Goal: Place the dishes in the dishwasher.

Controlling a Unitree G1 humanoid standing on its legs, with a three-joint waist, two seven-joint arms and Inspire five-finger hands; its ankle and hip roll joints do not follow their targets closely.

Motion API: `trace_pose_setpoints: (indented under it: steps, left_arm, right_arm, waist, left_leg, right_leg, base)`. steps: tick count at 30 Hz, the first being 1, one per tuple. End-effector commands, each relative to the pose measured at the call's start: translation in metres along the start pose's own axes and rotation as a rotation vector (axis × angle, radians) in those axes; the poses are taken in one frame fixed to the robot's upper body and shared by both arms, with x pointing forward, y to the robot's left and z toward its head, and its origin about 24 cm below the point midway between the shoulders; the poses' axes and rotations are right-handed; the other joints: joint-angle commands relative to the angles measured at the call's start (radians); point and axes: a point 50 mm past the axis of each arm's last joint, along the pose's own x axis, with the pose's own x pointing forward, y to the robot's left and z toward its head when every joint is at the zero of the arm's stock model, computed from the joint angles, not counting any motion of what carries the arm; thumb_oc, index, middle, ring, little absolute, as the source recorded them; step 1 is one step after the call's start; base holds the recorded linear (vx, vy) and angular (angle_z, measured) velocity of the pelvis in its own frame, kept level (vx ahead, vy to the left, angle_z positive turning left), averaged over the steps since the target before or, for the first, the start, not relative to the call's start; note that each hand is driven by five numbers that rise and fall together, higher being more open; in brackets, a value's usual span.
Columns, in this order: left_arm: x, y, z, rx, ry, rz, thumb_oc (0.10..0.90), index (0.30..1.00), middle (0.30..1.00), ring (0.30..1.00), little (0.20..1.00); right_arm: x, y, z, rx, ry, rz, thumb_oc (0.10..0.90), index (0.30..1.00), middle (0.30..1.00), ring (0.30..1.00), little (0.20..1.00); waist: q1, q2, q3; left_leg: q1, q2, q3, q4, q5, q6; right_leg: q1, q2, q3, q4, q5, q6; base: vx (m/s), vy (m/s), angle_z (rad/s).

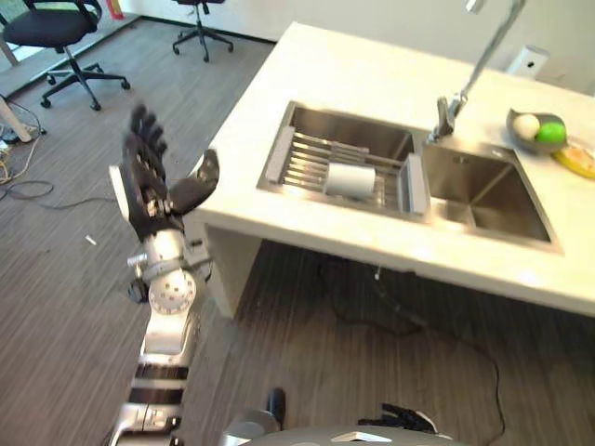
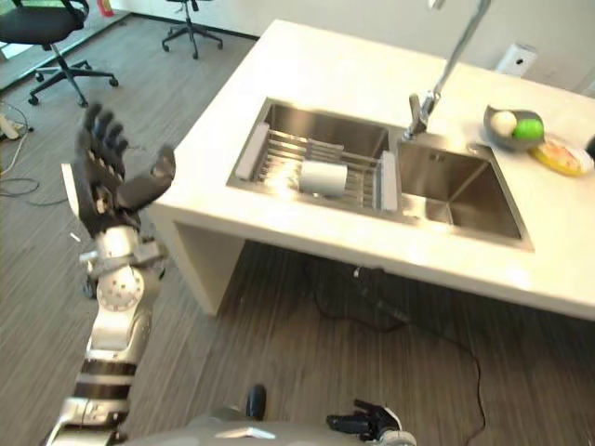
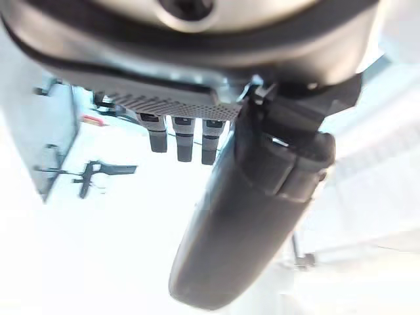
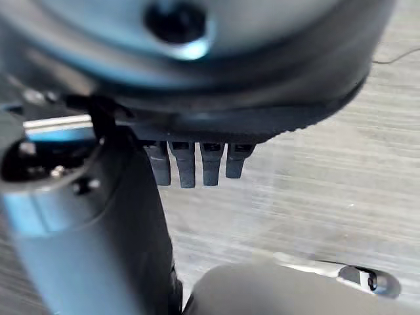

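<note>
A white cup (image 1: 351,179) lies on its side on a metal rack (image 1: 302,160) across the sink's left basin (image 1: 372,133). At the counter's far right sit a grey bowl (image 1: 536,130) holding a white and a green ball, and a yellow plate (image 1: 578,160). My left hand (image 1: 149,181) is raised off the counter's left corner, open with fingers spread and holding nothing. My right hand (image 2: 367,420) hangs low over the floor, fingers (image 4: 197,164) straight and empty.
The white counter (image 1: 372,70) carries a double sink with a tall faucet (image 1: 474,70) between the basins. Two black office chairs (image 1: 56,37) (image 1: 200,23) stand on the wooden floor at the far left. Under the counter is open floor.
</note>
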Motion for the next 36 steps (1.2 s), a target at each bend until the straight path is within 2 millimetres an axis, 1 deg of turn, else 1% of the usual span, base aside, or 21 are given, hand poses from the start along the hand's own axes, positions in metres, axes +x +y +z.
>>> trace_pose_setpoints:
  steps: [1,2,3,4,6,8,10,13,16,17,22,25,26,28,29,30,32,33,34,35,36]
  left_arm:
    - [0.024,-0.001,0.060,0.066,-0.410,0.046,0.800,0.900,0.900,0.900,0.900]
    - [0.024,-0.001,0.063,0.041,-0.422,0.061,0.800,0.900,0.900,0.900,0.900]
    - [0.022,-0.002,0.054,0.113,-0.398,0.038,0.800,0.900,0.900,0.900,0.900]
    - [0.017,-0.009,0.066,0.043,-0.426,-0.020,0.800,0.900,0.900,0.900,0.900]
    - [0.011,-0.009,0.057,0.041,-0.385,-0.057,0.800,0.900,0.900,0.900,0.900]
    - [0.006,0.006,0.036,0.149,-0.281,-0.136,0.800,0.900,0.900,0.900,0.900]
    - [0.001,0.014,0.029,0.148,-0.210,-0.188,0.800,0.900,0.900,0.900,0.900]
    - [-0.001,0.016,0.033,0.163,-0.191,-0.312,0.800,0.900,0.900,0.900,0.900]
    - [0.003,0.007,0.059,0.258,-0.306,-0.567,0.800,0.900,0.900,0.900,0.900]
    - [0.004,-0.002,0.068,0.253,-0.348,-0.637,0.800,0.900,0.900,0.900,0.900]
    - [-0.003,-0.030,0.075,0.121,-0.347,-0.827,0.800,0.900,0.900,0.900,0.900]
    - [-0.007,-0.054,0.078,0.123,-0.378,-0.972,0.800,0.900,0.900,0.900,0.900]
    - [-0.010,-0.062,0.080,0.151,-0.407,-1.024,0.800,0.900,0.900,0.900,0.900]
    - [-0.012,-0.065,0.080,0.159,-0.415,-1.043,0.800,0.900,0.900,0.900,0.900]
    - [-0.012,-0.066,0.079,0.238,-0.432,-1.061,0.800,0.900,0.900,0.900,0.900]
    - [-0.011,-0.066,0.083,0.317,-0.484,-1.044,0.800,0.900,0.900,0.900,0.900]
    - [-0.011,-0.066,0.082,0.318,-0.484,-1.043,0.800,0.900,0.900,0.900,0.900]
    - [-0.013,-0.072,0.087,0.384,-0.546,-1.030,0.800,0.900,0.900,0.900,0.900]
    - [-0.014,-0.077,0.088,0.360,-0.552,-1.043,0.800,0.900,0.900,0.900,0.900]
    - [-0.018,-0.084,0.085,0.311,-0.535,-1.042,0.800,0.900,0.900,0.900,0.900]
    - [-0.025,-0.095,0.079,0.292,-0.512,-1.081,0.800,0.900,0.900,0.900,0.900]
  right_arm:
    - [0.000,0.017,-0.009,-0.057,0.043,0.021,0.800,0.900,0.900,0.900,0.900]
    - [0.001,0.016,-0.009,-0.046,0.045,0.015,0.800,0.900,0.900,0.900,0.900]
    - [0.000,0.010,-0.013,-0.085,0.072,0.002,0.800,0.900,0.900,0.900,0.900]
    - [-0.002,0.016,-0.023,-0.076,0.113,0.011,0.800,0.900,0.900,0.900,0.900]
    - [-0.002,0.015,-0.023,-0.083,0.112,0.010,0.800,0.900,0.900,0.900,0.900]
    - [-0.003,0.012,-0.024,-0.104,0.120,0.025,0.800,0.900,0.900,0.900,0.900]
    - [-0.003,0.009,-0.024,-0.126,0.131,0.030,0.800,0.900,0.900,0.900,0.900]
    - [-0.002,-0.002,-0.019,-0.134,0.131,0.014,0.800,0.900,0.900,0.900,0.900]
    - [0.000,-0.002,-0.009,-0.152,0.112,0.053,0.800,0.900,0.900,0.900,0.900]
    - [0.000,-0.003,-0.008,-0.171,0.109,0.062,0.800,0.900,0.900,0.900,0.900]
    - [0.000,-0.013,-0.004,-0.156,0.115,0.048,0.800,0.900,0.900,0.900,0.900]
    - [0.002,-0.017,0.008,-0.172,0.092,0.047,0.800,0.900,0.900,0.900,0.900]
    - [0.003,-0.018,0.014,-0.201,0.083,0.045,0.800,0.900,0.900,0.900,0.900]
    - [0.004,-0.020,0.019,-0.204,0.071,0.038,0.800,0.900,0.900,0.900,0.900]
    - [0.004,-0.024,0.024,-0.179,0.054,0.018,0.800,0.900,0.900,0.900,0.900]
    - [0.004,-0.023,0.025,-0.161,0.048,0.021,0.800,0.900,0.900,0.900,0.900]
    - [0.004,-0.023,0.025,-0.161,0.048,0.021,0.800,0.900,0.900,0.900,0.900]
    - [0.005,-0.020,0.024,-0.152,0.044,0.032,0.800,0.900,0.900,0.900,0.900]
    - [0.005,-0.018,0.029,-0.163,0.033,0.033,0.800,0.900,0.900,0.900,0.900]
    - [0.006,-0.015,0.031,-0.180,0.026,0.041,0.800,0.900,0.900,0.900,0.900]
    - [0.008,-0.009,0.035,-0.189,0.015,0.047,0.800,0.900,0.900,0.900,0.900]
  waist:
    - [-0.045,0.032,-0.037]
    - [-0.061,0.021,-0.041]
    - [-0.070,0.013,-0.044]
    - [-0.062,0.009,-0.047]
    - [-0.054,0.003,-0.051]
    - [-0.034,-0.001,-0.099]
    - [-0.026,0.002,-0.115]
    - [-0.016,0.012,-0.121]
    - [-0.006,0.021,-0.116]
    - [-0.006,0.023,-0.113]
    - [-0.020,0.024,-0.092]
    - [-0.032,0.009,-0.048]
    - [-0.033,0.000,-0.032]
    - [-0.031,-0.008,-0.026]
    - [-0.032,-0.013,-0.034]
    - [-0.035,-0.007,-0.039]
    - [-0.034,-0.005,-0.037]
    - [-0.066,0.018,-0.050]
    - [-0.081,0.020,-0.056]
    - [-0.088,0.014,-0.064]
    - [-0.108,0.007,-0.057]
  left_leg:
    - [0.011,0.055,-0.024,-0.036,0.030,-0.140]
    - [0.027,0.039,-0.046,-0.036,0.015,-0.148]
    - [0.049,0.041,-0.046,-0.036,-0.015,-0.155]
    - [0.053,0.038,-0.066,-0.036,-0.010,-0.150]
    - [0.052,0.036,-0.052,-0.036,-0.013,-0.150]
    - [0.039,0.023,-0.057,-0.036,-0.015,-0.150]
    - [0.039,0.022,-0.061,-0.036,-0.020,-0.151]
    - [0.042,0.024,-0.065,-0.036,-0.024,-0.153]
    - [0.043,0.026,-0.081,-0.036,-0.024,-0.159]
    - [0.041,0.026,-0.080,-0.036,-0.023,-0.163]
    - [0.028,0.019,-0.092,-0.014,-0.014,-0.181]
    - [-0.060,0.006,-0.041,0.189,-0.024,-0.227]
    - [-0.051,0.014,-0.056,0.283,-0.037,-0.253]
    - [-0.049,0.026,-0.086,0.345,-0.049,-0.254]
    - [-0.013,0.039,-0.175,0.393,-0.056,-0.251]
    - [0.019,0.055,-0.223,0.389,-0.060,-0.250]
    - [0.023,0.058,-0.222,0.386,-0.061,-0.250]
    - [0.089,0.096,-0.250,0.260,-0.087,-0.242]
    - [0.119,0.098,-0.240,0.190,-0.115,-0.231]
    - [0.150,0.092,-0.209,0.119,-0.164,-0.207]
    - [0.158,0.064,-0.180,0.067,-0.194,-0.176]
  right_leg:
    - [-0.036,-0.030,0.030,-0.502,0.135,-0.054]
    - [-0.058,-0.036,0.088,-0.639,0.127,-0.063]
    - [-0.029,-0.067,0.091,-0.769,0.136,-0.054]
    - [0.039,-0.065,0.116,-0.785,0.148,-0.055]
    - [0.049,-0.086,0.091,-0.854,0.173,-0.049]
    - [0.126,-0.097,0.086,-0.953,0.182,-0.062]
    - [0.168,-0.105,0.078,-1.008,0.187,-0.070]
    - [0.189,-0.107,0.068,-1.031,0.189,-0.075]
    - [0.208,-0.106,0.055,-1.035,0.178,-0.085]
    - [0.211,-0.107,0.045,-1.034,0.177,-0.086]
    - [0.217,-0.116,0.001,-1.032,0.168,-0.093]
    - [0.209,-0.141,-0.015,-1.027,0.181,-0.093]
    - [0.199,-0.153,-0.002,-1.023,0.190,-0.092]
    - [0.178,-0.166,0.016,-1.011,0.207,-0.088]
    - [0.144,-0.177,0.054,-0.993,0.224,-0.076]
    - [0.122,-0.176,0.075,-0.978,0.230,-0.066]
    - [0.123,-0.174,0.076,-0.975,0.228,-0.067]
    - [0.084,-0.172,0.100,-0.953,0.236,-0.039]
    - [0.064,-0.175,0.110,-0.947,0.249,-0.027]
    - [0.056,-0.188,0.127,-0.952,0.264,-0.009]
    - [0.011,-0.221,0.139,-0.955,0.317,0.026]
  base:
    - [0.57,-0.074,0.67]
    - [0.62,-0.103,0.59]
    - [0.33,-0.066,0.54]
    - [0.22,-0.046,0.77]
    - [0.06,-0.040,0.67]
    - [0.16,-0.078,0.49]
    - [0.17,-0.060,0.18]
    - [0.13,-0.037,0.10]
    - [0.04,-0.031,-0.25]
    - [0.03,-0.020,-0.06]
    - [0.01,-0.018,0.14]
    - [-0.14,0.009,0.44]
    - [-0.21,0.093,0.37]
    - [-0.19,0.106,0.07]
    - [-0.15,0.171,-0.36]
    - [-0.11,0.168,-0.67]
    - [-0.06,0.118,-0.57]
    - [-0.14,0.211,-0.33]
    - [-0.18,0.282,-0.12]
    - [-0.24,0.272,-0.09]
    - [-0.18,0.227,-0.04]
